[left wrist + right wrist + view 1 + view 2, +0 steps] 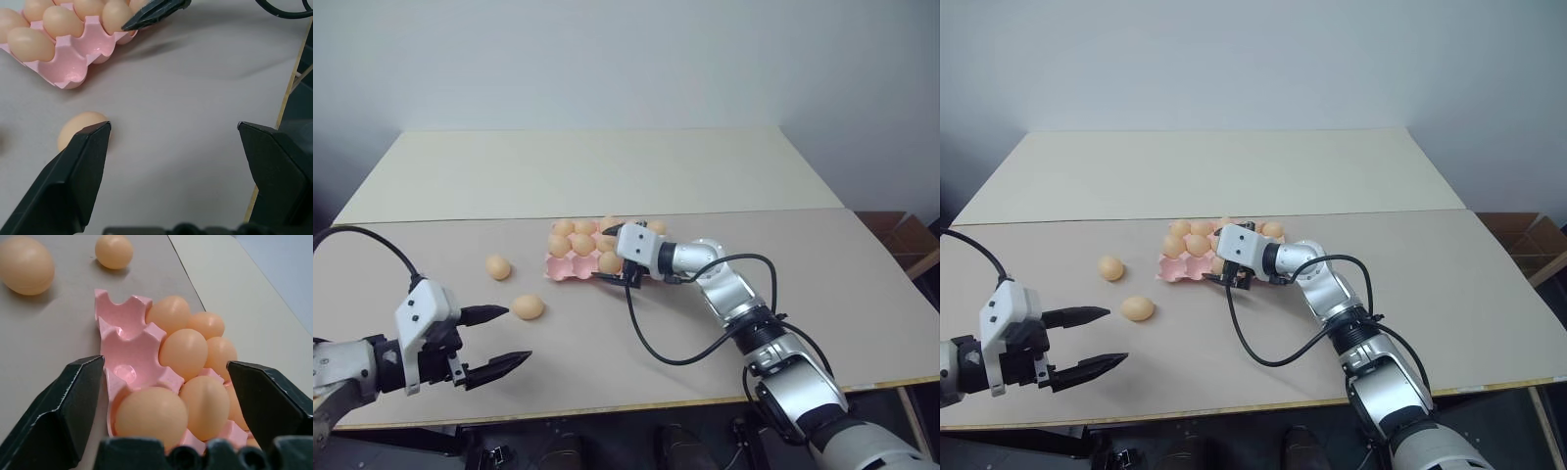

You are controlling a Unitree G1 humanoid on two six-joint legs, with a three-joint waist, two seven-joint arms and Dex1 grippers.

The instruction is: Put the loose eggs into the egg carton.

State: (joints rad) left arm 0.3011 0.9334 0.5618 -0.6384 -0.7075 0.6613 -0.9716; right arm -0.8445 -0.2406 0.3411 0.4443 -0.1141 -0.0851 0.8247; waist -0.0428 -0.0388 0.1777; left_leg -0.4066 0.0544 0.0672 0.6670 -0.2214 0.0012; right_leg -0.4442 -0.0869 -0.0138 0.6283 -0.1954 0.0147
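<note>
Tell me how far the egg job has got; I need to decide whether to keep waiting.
Done: most cups of the egg carton already hold eggs. In hand: the right gripper stands open over the carton's near row, an egg seated in the cup between its fingers; it grips nothing. Left: two loose eggs lie on the table, and two near cups are empty. The left gripper is open beside the nearer egg.

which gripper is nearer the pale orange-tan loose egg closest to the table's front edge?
Left. The left gripper hangs open right beside that egg, one fingertip almost touching it. The right gripper is open over the pink moulded egg carton, farther off.
</note>
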